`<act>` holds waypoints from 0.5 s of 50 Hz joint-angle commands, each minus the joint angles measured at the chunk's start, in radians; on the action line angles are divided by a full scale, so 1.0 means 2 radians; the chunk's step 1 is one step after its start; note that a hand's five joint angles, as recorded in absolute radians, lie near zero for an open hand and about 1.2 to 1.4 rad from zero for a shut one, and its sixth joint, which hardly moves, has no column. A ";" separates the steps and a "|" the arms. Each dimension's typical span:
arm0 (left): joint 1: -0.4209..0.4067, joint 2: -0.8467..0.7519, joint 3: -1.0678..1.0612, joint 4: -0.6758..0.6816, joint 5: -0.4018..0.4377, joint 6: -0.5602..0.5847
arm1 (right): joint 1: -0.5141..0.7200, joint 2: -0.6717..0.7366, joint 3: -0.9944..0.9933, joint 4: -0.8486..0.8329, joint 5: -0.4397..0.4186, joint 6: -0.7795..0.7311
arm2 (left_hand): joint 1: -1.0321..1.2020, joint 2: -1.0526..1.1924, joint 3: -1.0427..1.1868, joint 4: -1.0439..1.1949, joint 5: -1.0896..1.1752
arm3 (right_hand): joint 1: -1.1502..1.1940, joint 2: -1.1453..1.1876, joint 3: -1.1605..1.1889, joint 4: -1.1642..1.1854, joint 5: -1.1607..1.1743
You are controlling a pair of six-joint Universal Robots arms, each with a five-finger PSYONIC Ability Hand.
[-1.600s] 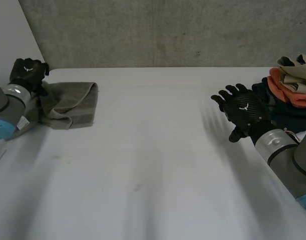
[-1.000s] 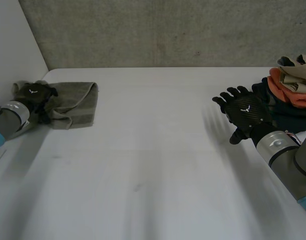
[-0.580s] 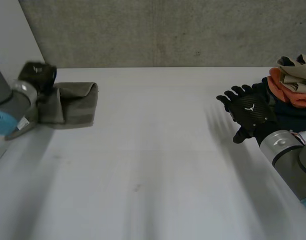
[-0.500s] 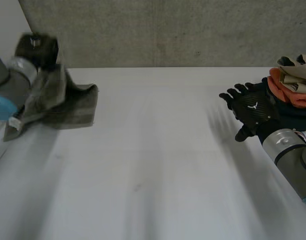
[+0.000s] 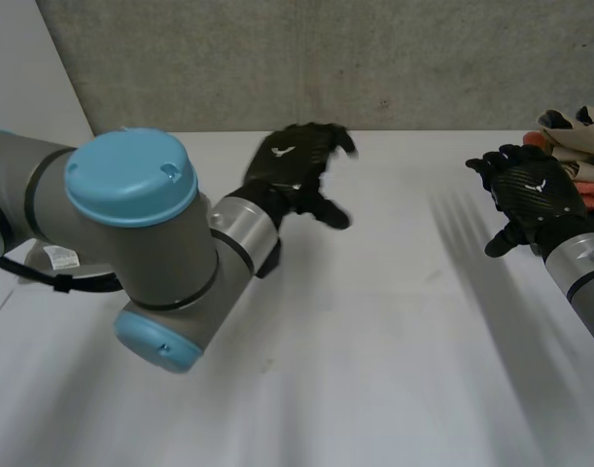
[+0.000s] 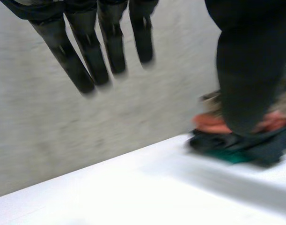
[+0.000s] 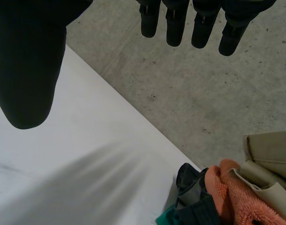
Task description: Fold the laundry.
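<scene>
Nearest: the left arm (image 5: 131,224), its elbow cap up front, reaches across the white table (image 5: 374,360). Beyond it, the left hand (image 5: 295,167) is over the table toward the far edge. Its fingers (image 6: 86,61) are partly curled, thumb out, holding nothing. The right hand (image 5: 532,187) is off to that hand's right, also released, fingers extended and empty.

The laundry pile (image 5: 574,134) lies beside the right hand on its outer side, apart from the fingers in the right wrist view. From the left hand it is well apart, beyond the thumb.

Pile: a crumpled heap, with beige cloth on top, orange towelling under it, and dark and teal pieces at the base. It sits at the table's far edge by the concrete wall (image 5: 374,58).

A broad stretch of white table lies between the two hands.
</scene>
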State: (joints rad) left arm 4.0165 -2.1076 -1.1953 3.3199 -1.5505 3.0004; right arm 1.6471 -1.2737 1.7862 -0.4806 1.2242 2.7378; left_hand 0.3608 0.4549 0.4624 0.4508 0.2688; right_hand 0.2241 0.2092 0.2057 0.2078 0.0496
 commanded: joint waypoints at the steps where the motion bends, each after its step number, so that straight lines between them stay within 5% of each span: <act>1: 0.114 0.003 0.011 -0.022 -0.035 0.159 | 0.013 0.004 0.000 0.005 -0.001 -0.004 | -0.093 -0.140 -0.144 -0.138 -0.134 | -0.025 -0.017 -0.016 -0.017 -0.025; 15: 0.306 -0.094 0.070 -0.090 0.169 0.397 | 0.031 0.021 0.005 0.012 0.000 -0.047 | -0.050 -0.097 -0.101 -0.095 -0.092 | -0.025 -0.017 -0.016 -0.017 -0.025; 25: 0.346 -0.117 0.081 -0.154 0.245 0.472 | 0.034 0.031 0.004 0.012 -0.001 -0.053 | 0.016 -0.031 -0.035 -0.029 -0.025 | -0.025 -0.017 -0.016 -0.017 -0.025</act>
State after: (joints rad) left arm 4.6820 -2.3215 -1.0395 3.0616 -1.1296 3.8765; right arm 1.7106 -1.2245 1.7957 -0.4550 1.2230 2.6347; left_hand 0.2848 0.2776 0.2754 0.2829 0.0980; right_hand 0.2241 0.2091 0.2057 0.2077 0.0496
